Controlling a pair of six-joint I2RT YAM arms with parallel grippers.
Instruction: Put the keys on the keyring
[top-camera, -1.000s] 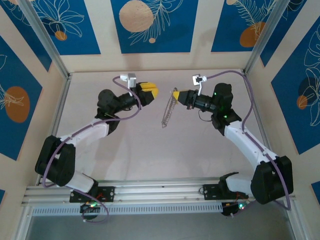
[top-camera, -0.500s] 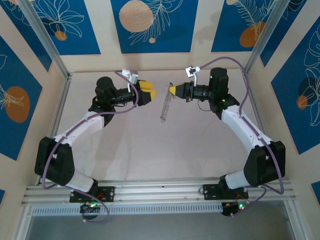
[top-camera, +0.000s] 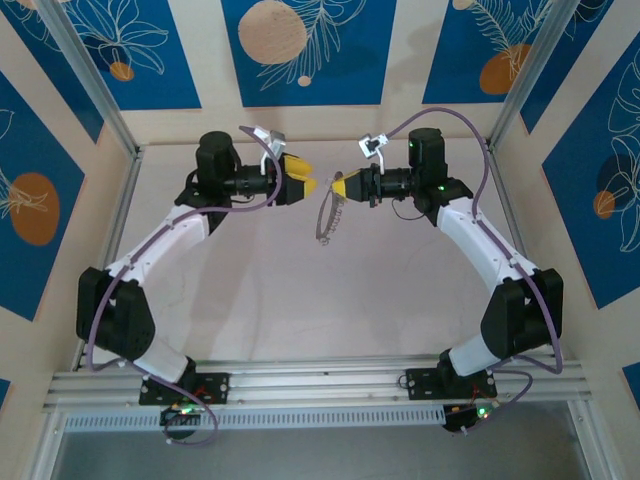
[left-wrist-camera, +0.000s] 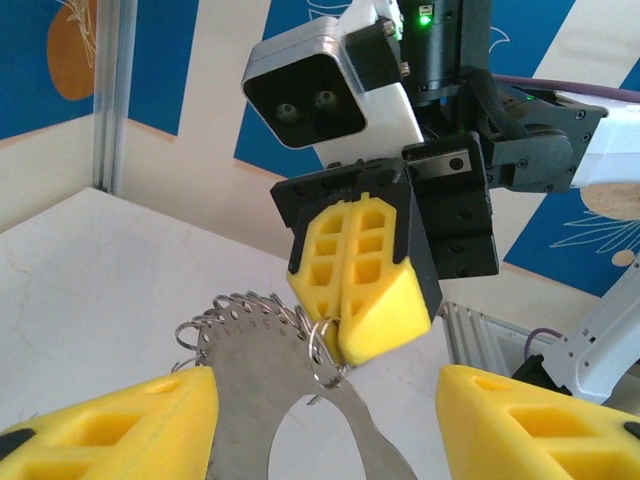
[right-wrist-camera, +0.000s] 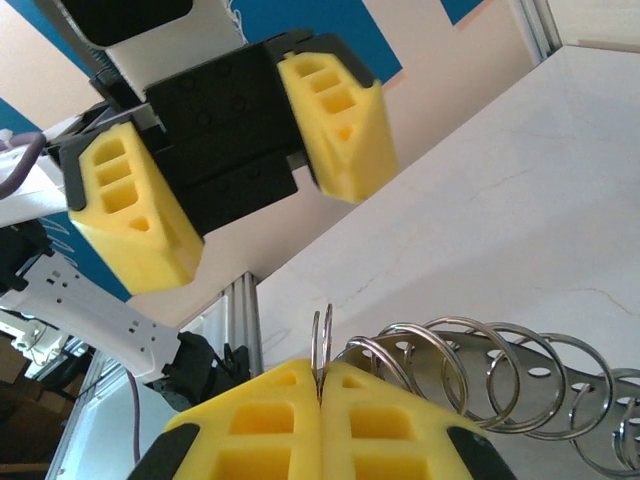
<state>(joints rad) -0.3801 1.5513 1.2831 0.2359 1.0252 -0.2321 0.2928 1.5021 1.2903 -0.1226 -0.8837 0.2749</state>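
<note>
Metal keyring (top-camera: 324, 216) hangs clamped in the right hand (top-camera: 340, 186); the left hand (top-camera: 306, 184), spread apart, should close in squarely on it.

Saw the keyring (top-camera: 325, 216) dangling edge-on like a chain, slightly tilted: thin grey metal plate (left-wrist-camera: 255, 355) fringed with many silvery split rings. Found one small ring at its top pinched in the right gripper (right-wrist-camera: 320, 385).

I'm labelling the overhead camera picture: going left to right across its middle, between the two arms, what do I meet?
left gripper → keyring, hanging → right gripper
</note>
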